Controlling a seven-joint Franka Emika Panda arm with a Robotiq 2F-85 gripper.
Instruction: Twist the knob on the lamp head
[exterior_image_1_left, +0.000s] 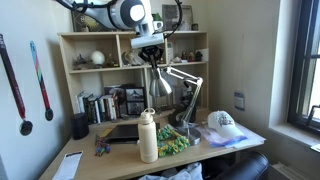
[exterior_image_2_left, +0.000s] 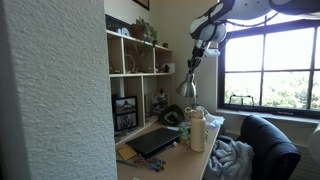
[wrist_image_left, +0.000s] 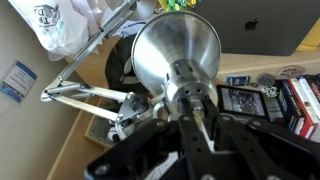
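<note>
A silver desk lamp stands on the desk, its cone-shaped head pointing down; it also shows in an exterior view. In the wrist view the lamp head fills the middle, with a small knob on its back cap. My gripper comes down from above and its two black fingers are shut on the knob. In both exterior views the gripper sits right on top of the lamp head. The lamp's sprung arm runs off to the left in the wrist view.
A wooden shelf unit with books and trinkets stands behind the lamp. On the desk are a cream bottle, a laptop, a white cap and a green item. A chair stands by the window.
</note>
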